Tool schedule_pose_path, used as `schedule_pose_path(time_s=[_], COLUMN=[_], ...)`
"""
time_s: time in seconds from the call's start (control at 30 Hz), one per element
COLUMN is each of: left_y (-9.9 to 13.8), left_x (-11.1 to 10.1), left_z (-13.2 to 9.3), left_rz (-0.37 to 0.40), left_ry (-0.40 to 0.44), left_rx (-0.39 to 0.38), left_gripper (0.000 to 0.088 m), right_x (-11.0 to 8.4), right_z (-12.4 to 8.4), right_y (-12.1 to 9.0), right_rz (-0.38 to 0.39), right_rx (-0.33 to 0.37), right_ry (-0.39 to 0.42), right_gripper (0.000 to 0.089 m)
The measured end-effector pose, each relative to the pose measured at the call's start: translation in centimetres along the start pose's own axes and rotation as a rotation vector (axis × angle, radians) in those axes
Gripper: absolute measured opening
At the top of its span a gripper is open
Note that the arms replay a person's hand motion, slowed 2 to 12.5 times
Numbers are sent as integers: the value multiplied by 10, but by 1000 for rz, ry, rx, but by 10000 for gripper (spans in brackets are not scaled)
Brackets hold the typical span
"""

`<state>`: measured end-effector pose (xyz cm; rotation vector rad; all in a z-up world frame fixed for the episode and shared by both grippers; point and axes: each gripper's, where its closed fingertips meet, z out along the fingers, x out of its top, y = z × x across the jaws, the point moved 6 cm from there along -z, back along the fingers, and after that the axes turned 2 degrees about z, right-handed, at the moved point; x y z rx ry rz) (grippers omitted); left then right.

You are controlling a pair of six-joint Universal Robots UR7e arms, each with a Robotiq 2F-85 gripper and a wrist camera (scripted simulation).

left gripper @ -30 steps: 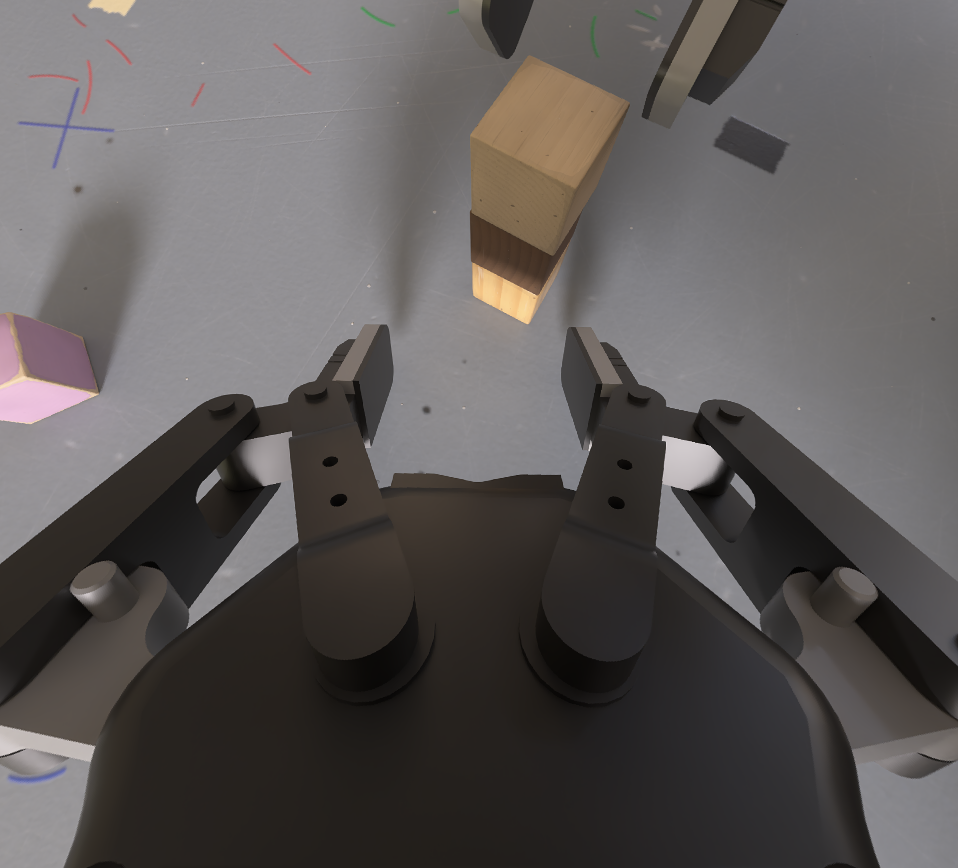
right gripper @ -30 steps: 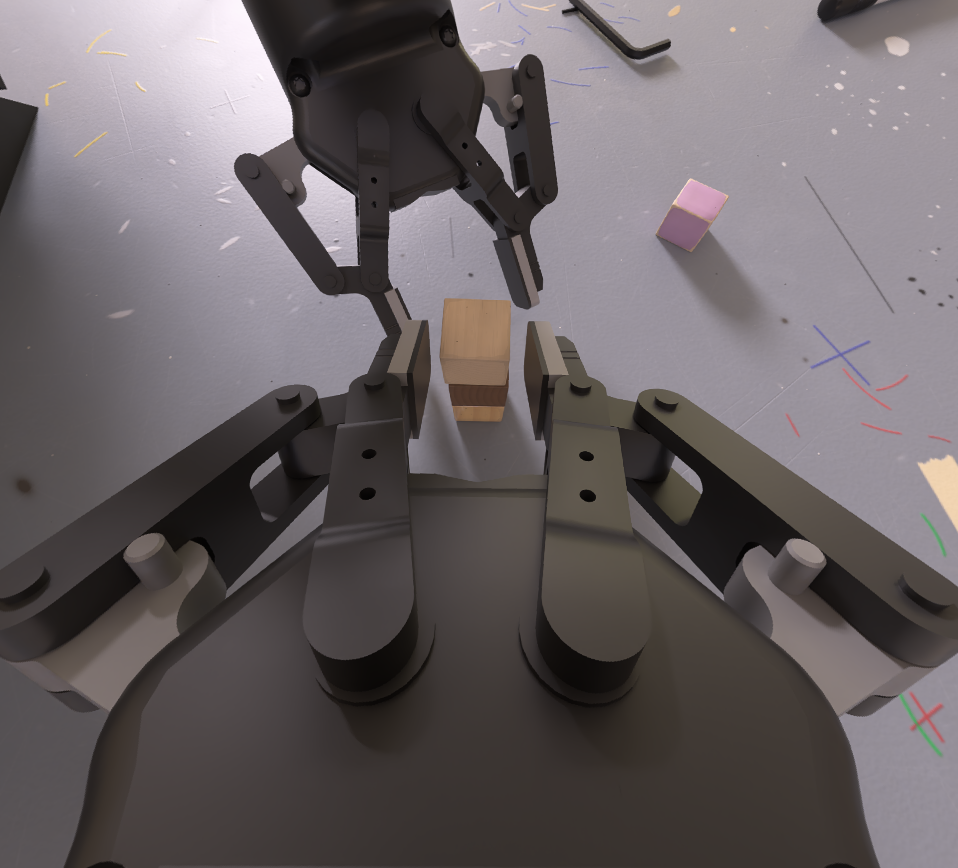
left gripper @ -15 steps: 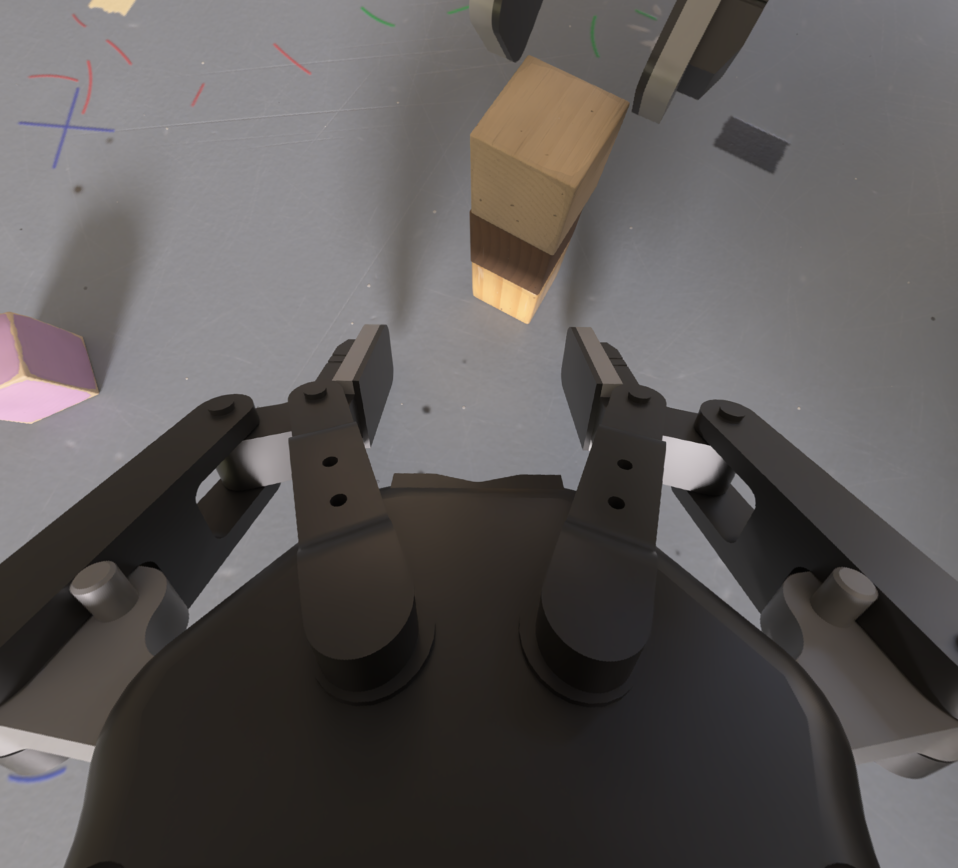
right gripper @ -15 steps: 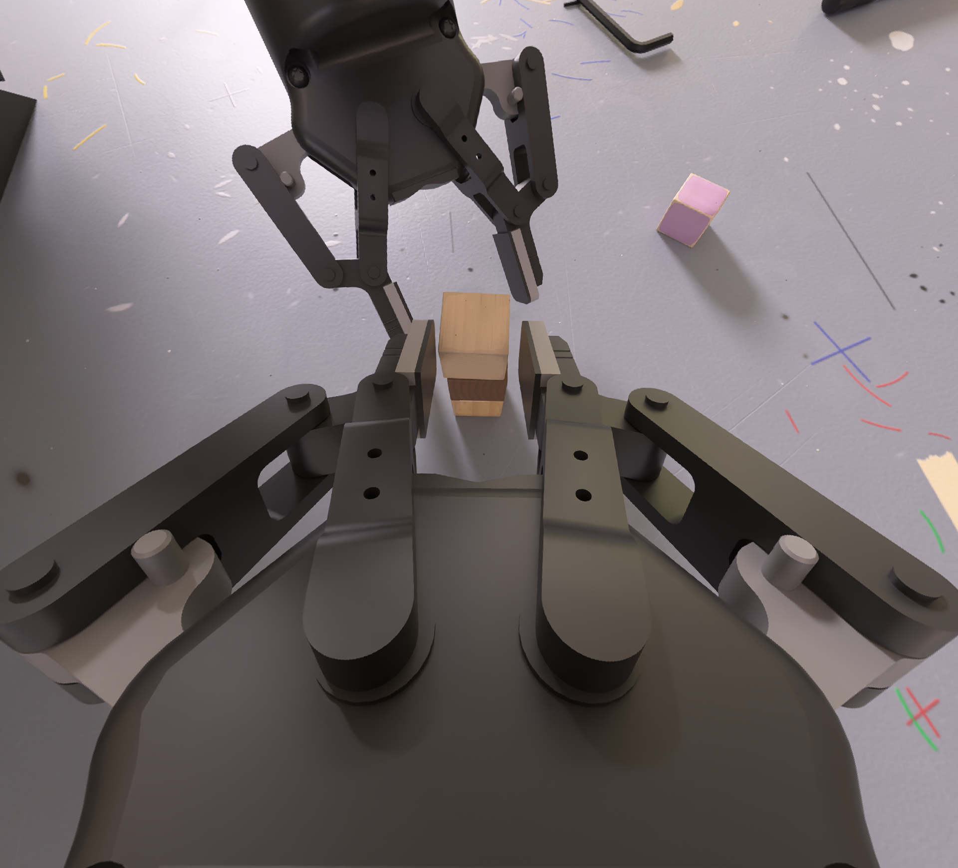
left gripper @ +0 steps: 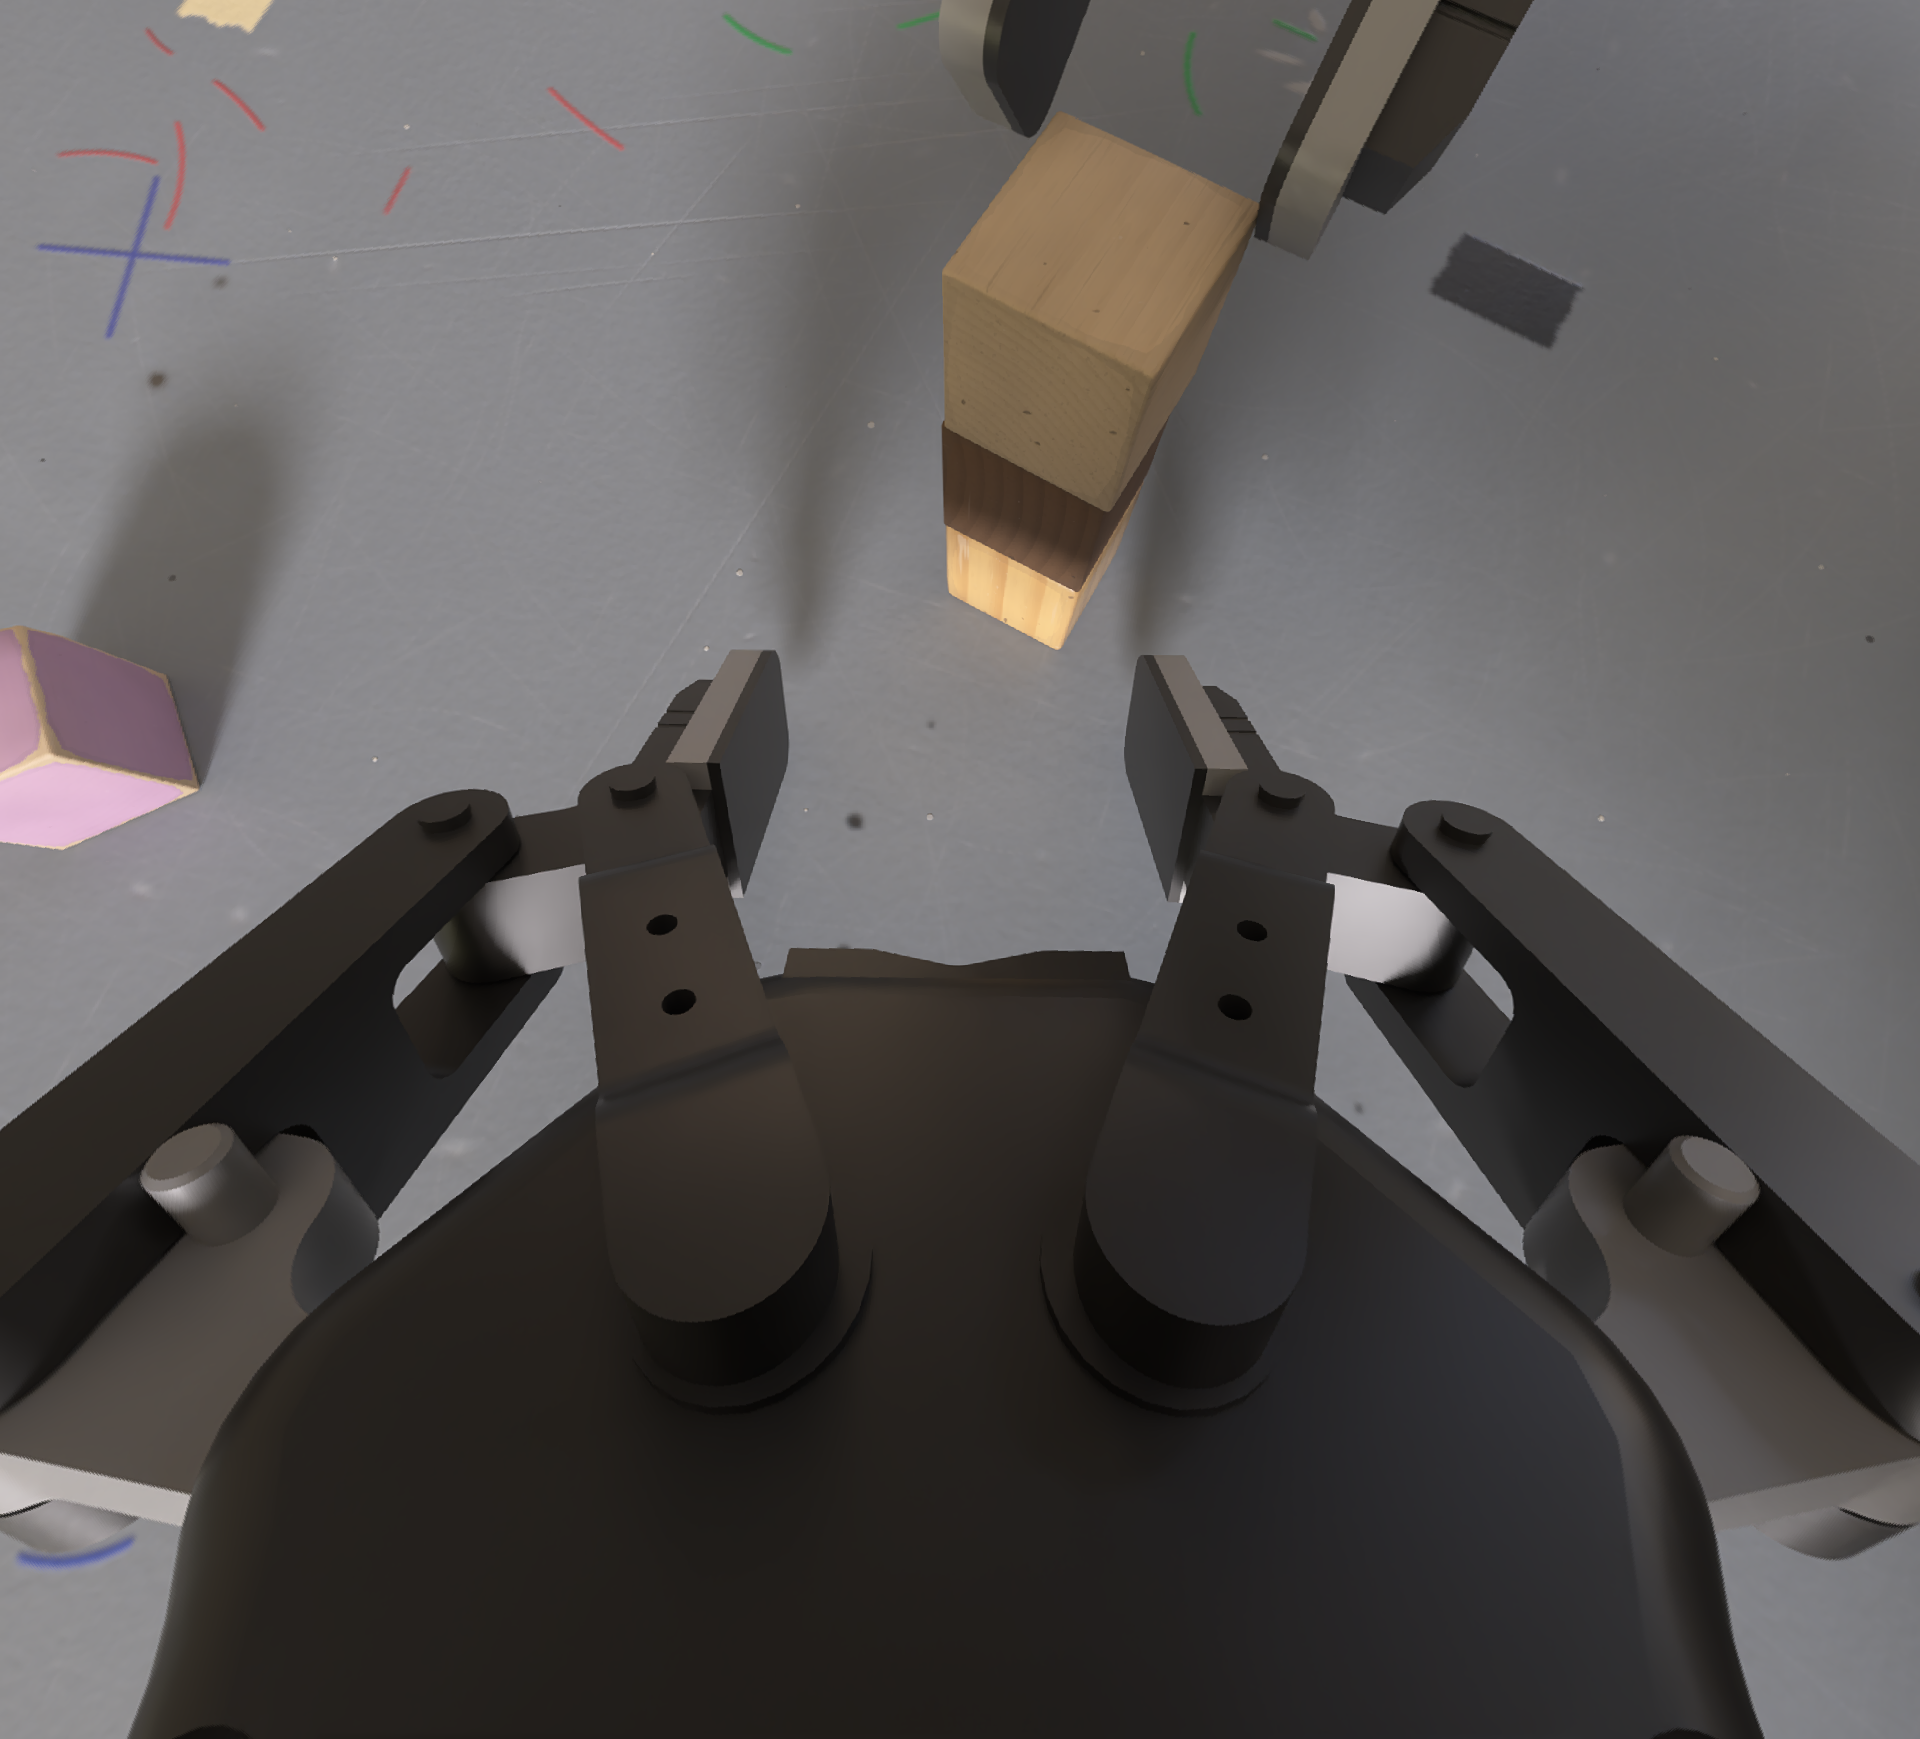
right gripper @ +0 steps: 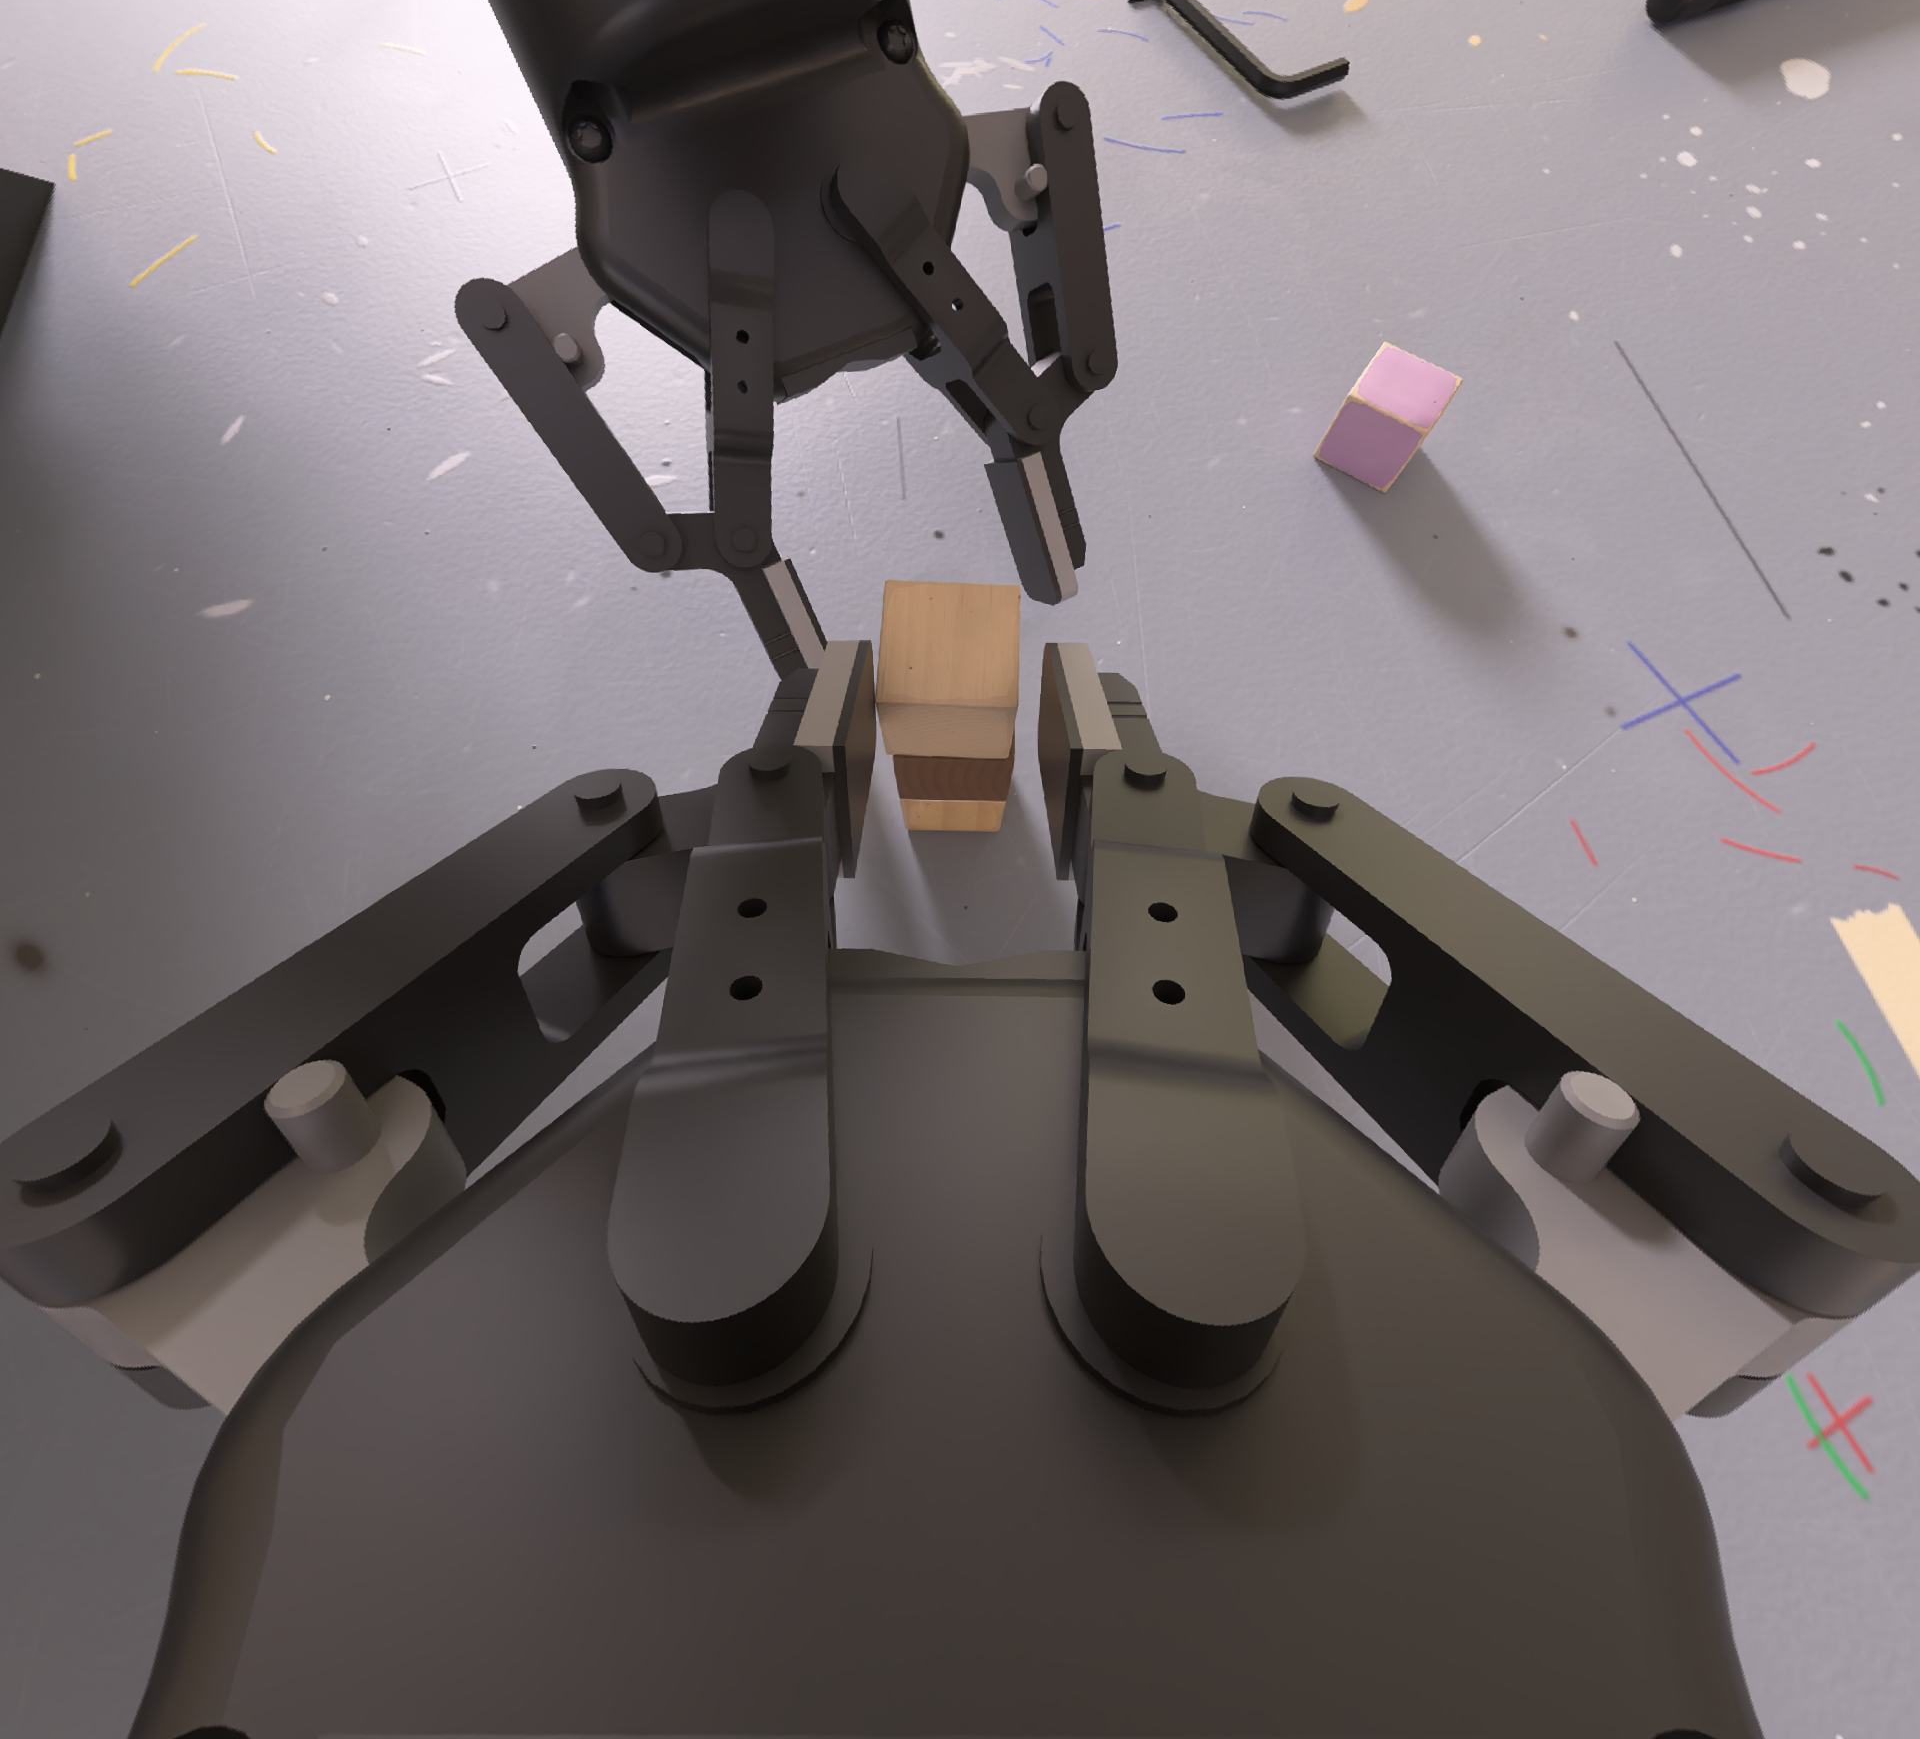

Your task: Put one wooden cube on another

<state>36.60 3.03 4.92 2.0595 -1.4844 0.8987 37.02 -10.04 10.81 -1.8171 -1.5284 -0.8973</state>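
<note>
The top wooden cube already sits on the bottom wooden cube on the grey tabletop, so the stacking step looks done. The right hand is spread, straddling the top cube with no clear contact, and the left hand hangs spread and empty nearby. Next, I judge, the right hand should lift straight up without nudging the stack.

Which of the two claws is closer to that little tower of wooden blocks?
The right gripper. Its open fingers sit on either side of the top wooden cube, which rests on the lower wooden cube. The left gripper is open too, set back from the stack with table showing between.
</note>
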Motion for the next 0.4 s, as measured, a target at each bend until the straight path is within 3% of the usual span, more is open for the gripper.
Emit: schedule_pose_path(time_s=[0.4], left_y=[0], left_x=[-1], left_z=[-1], left_rz=[10], left_ry=[-2], left_rx=[-9], left_gripper=[587], right_x=[3], right_z=[-5], right_y=[1], right_rz=[7], right_rx=[-1], right_ry=[36], right_gripper=[318])
